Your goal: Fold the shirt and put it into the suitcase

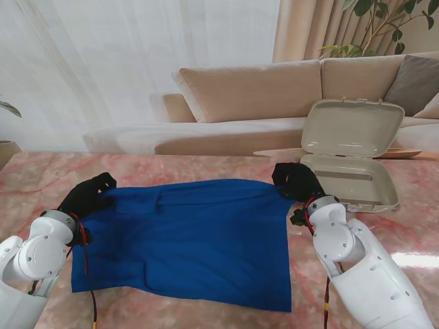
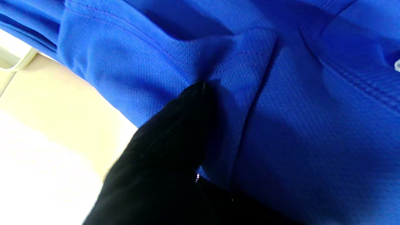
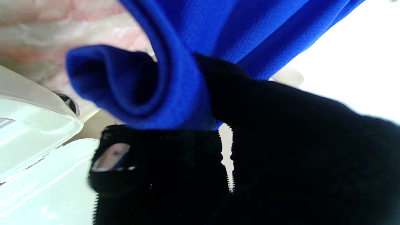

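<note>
While both hands [image 1: 89, 194] [image 1: 296, 181] pinch the blue shirt [image 1: 199, 233], no writing legible

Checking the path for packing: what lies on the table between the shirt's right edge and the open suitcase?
In the stand view, only the right hand, gripping the blue shirt at its far right corner; nearer me, bare marble table separates it from the suitcase.

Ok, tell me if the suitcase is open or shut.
Open: the suitcase has its lid standing upright behind the base, and nothing shows inside.

Open suitcase [image 1: 351, 179] blocks table's [image 1: 206, 312] far right just beside right hand [image 1: 296, 181]; near strip bare.
</note>
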